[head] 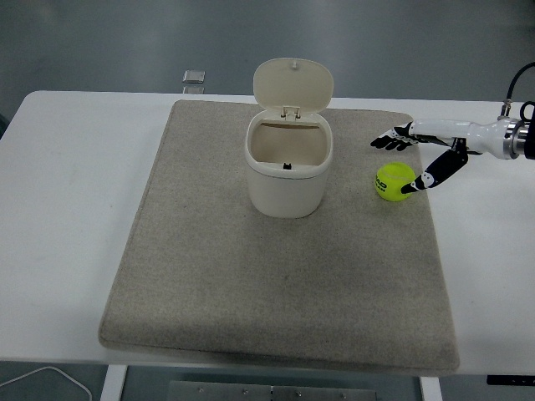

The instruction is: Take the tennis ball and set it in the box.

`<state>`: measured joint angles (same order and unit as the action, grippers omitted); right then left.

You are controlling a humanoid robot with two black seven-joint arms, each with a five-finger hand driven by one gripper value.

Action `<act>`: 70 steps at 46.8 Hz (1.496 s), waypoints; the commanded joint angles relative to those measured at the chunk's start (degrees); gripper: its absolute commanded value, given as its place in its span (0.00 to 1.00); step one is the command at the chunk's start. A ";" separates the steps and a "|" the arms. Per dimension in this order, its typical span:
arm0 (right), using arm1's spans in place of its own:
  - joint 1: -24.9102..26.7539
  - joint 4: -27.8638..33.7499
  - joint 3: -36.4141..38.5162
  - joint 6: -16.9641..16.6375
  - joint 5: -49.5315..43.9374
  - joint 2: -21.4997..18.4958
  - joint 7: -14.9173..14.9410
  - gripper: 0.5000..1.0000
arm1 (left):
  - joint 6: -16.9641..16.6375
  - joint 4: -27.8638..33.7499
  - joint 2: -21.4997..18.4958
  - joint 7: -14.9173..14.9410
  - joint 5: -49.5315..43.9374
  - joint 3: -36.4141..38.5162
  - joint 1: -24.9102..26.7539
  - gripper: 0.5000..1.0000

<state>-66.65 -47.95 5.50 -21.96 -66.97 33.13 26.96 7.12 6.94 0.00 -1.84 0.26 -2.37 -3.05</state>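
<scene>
A broad white table [67, 217] fills most of the head view, its near edge running along the bottom. On it lies a large rectangular mat of beige-grey felt-like fabric [276, 301], covering the middle of the tabletop and reaching close to the near edge.

Towards the far half of the mat stands a cream plastic box with rounded corners [287, 180], upright, its hinged oval lid [293, 83] swung open and standing up behind the opening. The inside looks hollow, with only a small dark mark at the front rim.

The robot's right hand [418, 150] comes in from the right edge on a white-and-black forearm and hangs over the mat's far right part. Its fingers [391, 140] are spread and extended toward the box, gripping nothing, while the thumb angles down so that its tip sits at the right side of the ball; whether it actually touches cannot be told.

The yellow-green felt tennis ball [391, 180] rests on the mat, to the right of the box and clearly apart from it, just under the hand.

Beyond the table's far edge, a small grey square object [194, 77] is visible, and a thin white cable [42, 378] shows at the bottom left corner.
</scene>
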 commanded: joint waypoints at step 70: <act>5.65 5.06 -0.14 9.83 -4.04 -4.48 2.48 0.51 | 0.00 0.00 0.00 0.00 0.00 0.00 0.06 0.99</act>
<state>-61.01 -42.88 5.36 -12.02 -71.02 28.65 29.45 7.11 6.94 0.00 -1.82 0.26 -2.37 -3.00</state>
